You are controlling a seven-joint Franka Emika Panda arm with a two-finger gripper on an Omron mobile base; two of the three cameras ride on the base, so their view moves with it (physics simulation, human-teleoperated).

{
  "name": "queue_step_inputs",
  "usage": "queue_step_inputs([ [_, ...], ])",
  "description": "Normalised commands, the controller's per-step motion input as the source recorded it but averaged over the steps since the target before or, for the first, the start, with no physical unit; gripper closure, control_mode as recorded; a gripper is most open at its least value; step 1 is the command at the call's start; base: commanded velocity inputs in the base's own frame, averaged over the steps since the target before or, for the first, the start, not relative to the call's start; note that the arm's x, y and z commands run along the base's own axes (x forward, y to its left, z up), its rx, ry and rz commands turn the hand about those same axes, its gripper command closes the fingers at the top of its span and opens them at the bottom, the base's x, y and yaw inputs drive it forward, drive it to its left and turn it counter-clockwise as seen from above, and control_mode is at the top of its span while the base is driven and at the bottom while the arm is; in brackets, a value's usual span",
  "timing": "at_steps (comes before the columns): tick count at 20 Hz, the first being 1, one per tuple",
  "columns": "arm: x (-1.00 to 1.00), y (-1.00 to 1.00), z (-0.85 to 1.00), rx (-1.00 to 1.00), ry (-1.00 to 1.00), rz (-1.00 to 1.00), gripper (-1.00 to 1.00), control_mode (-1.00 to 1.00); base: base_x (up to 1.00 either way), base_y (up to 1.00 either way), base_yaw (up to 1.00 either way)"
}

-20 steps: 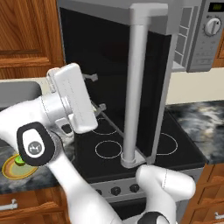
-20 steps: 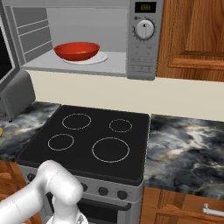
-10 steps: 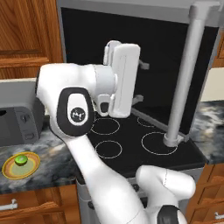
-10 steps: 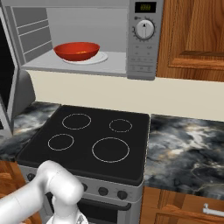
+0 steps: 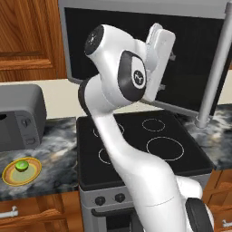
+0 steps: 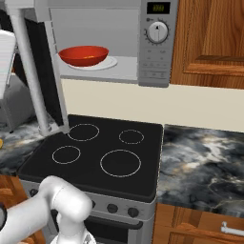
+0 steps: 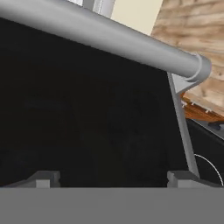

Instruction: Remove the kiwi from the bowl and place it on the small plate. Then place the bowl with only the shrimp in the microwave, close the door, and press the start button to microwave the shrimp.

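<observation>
I see the microwave with its door swung partly open over the stove. The bowl sits inside on the white tray. My gripper faces the door's dark glass, jaws spread wide, holding nothing. The kiwi rests on the plate on the counter, beside the toaster oven.
</observation>
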Motion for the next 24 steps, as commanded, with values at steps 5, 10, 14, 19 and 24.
queue_step_inputs([
  [5, 0.96, -0.1, -0.01, 0.21, -0.08, 0.28, -1.0, -1.0, 0.0, 0.0, 0.0],
  [10, 0.93, -0.12, -0.02, 0.2, -0.1, 0.29, -1.0, -1.0, 0.0, 0.0, 0.0],
  [14, 0.85, -0.11, -0.17, 0.19, -0.17, 0.29, -1.0, -1.0, 0.0, 0.0, 0.0],
  [19, 0.79, -0.12, -0.33, 0.14, -0.22, 0.29, -1.0, -1.0, 0.0, 0.0, 0.0],
  [24, 0.8, -0.05, -0.38, 0.1, -0.2, 0.25, -1.0, -1.0, 0.0, 0.0, 0.0],
])
